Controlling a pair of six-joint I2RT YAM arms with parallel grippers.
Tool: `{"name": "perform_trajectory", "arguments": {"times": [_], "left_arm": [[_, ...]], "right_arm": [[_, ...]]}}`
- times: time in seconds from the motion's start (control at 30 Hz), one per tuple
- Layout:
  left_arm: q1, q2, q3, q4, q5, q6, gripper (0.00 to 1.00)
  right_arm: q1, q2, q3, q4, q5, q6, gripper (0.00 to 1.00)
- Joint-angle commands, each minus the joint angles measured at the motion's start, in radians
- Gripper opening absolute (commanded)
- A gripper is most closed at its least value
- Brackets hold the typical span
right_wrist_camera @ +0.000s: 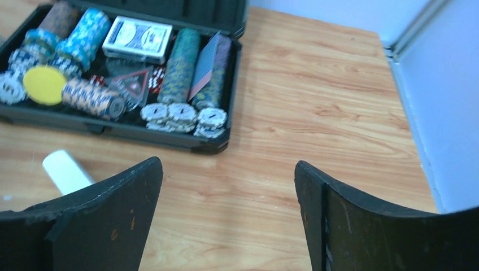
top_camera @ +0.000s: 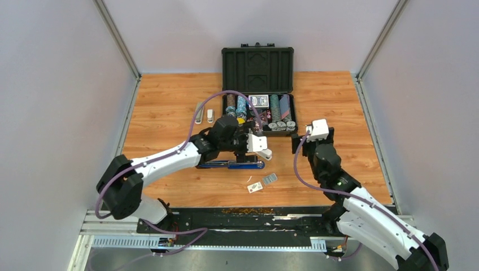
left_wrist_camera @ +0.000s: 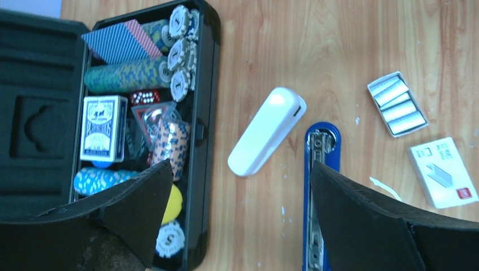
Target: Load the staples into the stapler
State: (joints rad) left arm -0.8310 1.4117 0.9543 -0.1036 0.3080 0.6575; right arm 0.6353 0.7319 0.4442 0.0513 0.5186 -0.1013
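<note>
The blue stapler (top_camera: 237, 165) lies on the wooden table under my left arm. In the left wrist view the stapler (left_wrist_camera: 323, 148) shows its silver inner rail, and my right-hand finger (left_wrist_camera: 361, 220) hangs over it. My left gripper (left_wrist_camera: 240, 165) is open above a white oblong object between the stapler and the case. The staples (top_camera: 270, 179) lie just right of the stapler; up close the staples (left_wrist_camera: 397, 103) are silvery strips in a small white tray. My right gripper (right_wrist_camera: 227, 162) is open over bare table, with nothing between its fingers, and sits right of the stapler (top_camera: 298, 144).
An open black case (top_camera: 258, 68) of poker chips and cards stands at the back centre. A small white box with a red mark (left_wrist_camera: 443, 171) lies beside the staples. A white oblong object (left_wrist_camera: 265, 131) rests near the stapler's end. Two small staplers (top_camera: 204, 114) lie left of the case.
</note>
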Motion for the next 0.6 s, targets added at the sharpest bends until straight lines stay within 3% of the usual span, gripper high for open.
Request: {"name": "perform_trajectory", "arguments": {"times": [0.0,0.2,0.57], "left_arm": [[-0.003,0.088,0.036,0.160,0.095,0.108,0.98],[-0.003,0.206,0.078,0.189,0.157,0.152,0.96],[-0.005,0.421,0.261,-0.012,0.229,0.231,0.81]], "right_arm": [[-0.003,-0.090,-0.031,0.104,0.151,0.038,0.88],[-0.004,-0.150,-0.079,0.154,0.175,0.031,0.88],[-0.003,-0.124,-0.075,0.154,0.205,0.029,0.88]]}}
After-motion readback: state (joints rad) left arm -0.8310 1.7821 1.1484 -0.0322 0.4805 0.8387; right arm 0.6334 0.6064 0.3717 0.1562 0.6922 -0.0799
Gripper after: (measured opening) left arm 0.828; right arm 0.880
